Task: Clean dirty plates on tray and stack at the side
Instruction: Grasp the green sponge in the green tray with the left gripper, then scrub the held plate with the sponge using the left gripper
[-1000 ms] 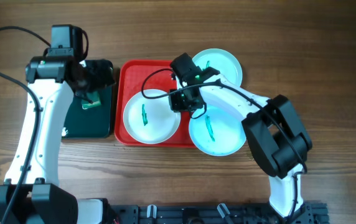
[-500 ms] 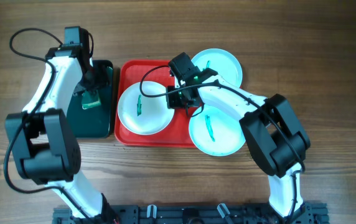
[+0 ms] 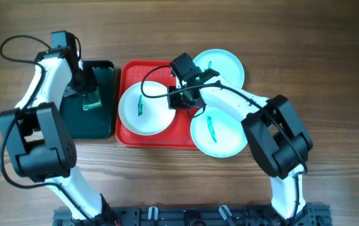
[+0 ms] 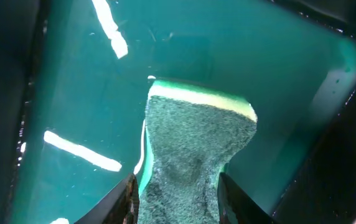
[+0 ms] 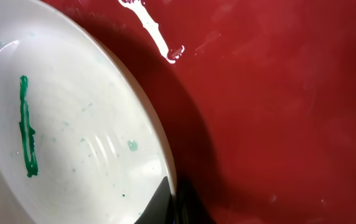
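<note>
The white plate (image 3: 144, 113) with a green smear (image 5: 27, 130) sits in the red tray (image 3: 129, 72). Its right side is raised, casting a shadow on the tray floor (image 5: 277, 93). My right gripper (image 3: 176, 100) is shut on that plate's rim (image 5: 173, 208). Two pale cyan plates, each with a green smear, lie at the tray's right edge, one at the back (image 3: 223, 66) and one at the front (image 3: 216, 132). My left gripper (image 3: 86, 88) is over the black tray. Its fingers (image 4: 131, 199) pinch a green sponge (image 4: 193, 143), which narrows between them.
The black tray (image 3: 98, 122) stands left of the red tray; its wet dark-green floor (image 4: 72, 93) lies under the sponge. The right arm (image 3: 273, 132) reaches across the front cyan plate. Bare wooden table (image 3: 330, 75) surrounds both trays.
The left jaws have closed onto the sponge and the left arm has swung round. The white plate has shifted left and back in the red tray, held by the right gripper.
</note>
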`<state>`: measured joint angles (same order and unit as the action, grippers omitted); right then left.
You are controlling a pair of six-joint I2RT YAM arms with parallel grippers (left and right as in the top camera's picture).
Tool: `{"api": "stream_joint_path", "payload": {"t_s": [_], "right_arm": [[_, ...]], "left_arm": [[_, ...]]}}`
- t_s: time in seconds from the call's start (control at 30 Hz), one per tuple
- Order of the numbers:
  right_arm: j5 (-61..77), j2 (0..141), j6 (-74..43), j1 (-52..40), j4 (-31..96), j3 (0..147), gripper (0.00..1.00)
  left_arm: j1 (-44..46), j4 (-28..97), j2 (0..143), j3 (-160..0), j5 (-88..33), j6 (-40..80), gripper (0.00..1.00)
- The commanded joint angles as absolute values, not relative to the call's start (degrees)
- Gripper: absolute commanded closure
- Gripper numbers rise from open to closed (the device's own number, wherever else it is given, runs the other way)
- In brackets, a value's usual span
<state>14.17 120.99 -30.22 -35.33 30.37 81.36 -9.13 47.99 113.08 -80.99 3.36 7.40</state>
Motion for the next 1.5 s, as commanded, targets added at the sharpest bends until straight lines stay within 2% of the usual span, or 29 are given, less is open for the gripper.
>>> {"api": "stream_joint_path", "payload": {"t_s": [0.0,0.53,0.67,0.87,1.1,1.23,1.47], "right_arm": [[11.88,123.22,-30.83,-35.51,30.26,81.01,0.96],[11.86,123.22,-30.87,-35.51,30.17,81.01,0.96],[12.05,123.22,-31.51,-35.51,30.02,81.01,0.95],[12.97,122.85,-31.44,-35.18,30.28,81.47,0.96],[15.09,121.49,-29.87,-32.73,30.85,82.54,0.96],[15.09,121.49,-28.45,-32.49,30.87,82.54,0.96],[15.94,121.49,-26.94,-32.47,31.75,82.54,0.96]], "left_arm": [[-9.13,47.79,114.54,-81.69,1.83,4.8,0.66],[-9.13,46.41,117.56,-81.25,-0.25,2.76,0.75],[-9.13,44.38,117.56,-77.76,-0.19,2.76,0.96],[-9.13,43.53,117.32,-76.62,-1.08,3.86,0.96],[-9.1,53.1,110.32,-85.45,-3.95,3.14,0.96],[-8.58,56.23,103.72,-87.15,-16.69,-4.6,0.96],[0.58,58.83,103.96,-85.06,-18.0,-3.57,0.96]]}}
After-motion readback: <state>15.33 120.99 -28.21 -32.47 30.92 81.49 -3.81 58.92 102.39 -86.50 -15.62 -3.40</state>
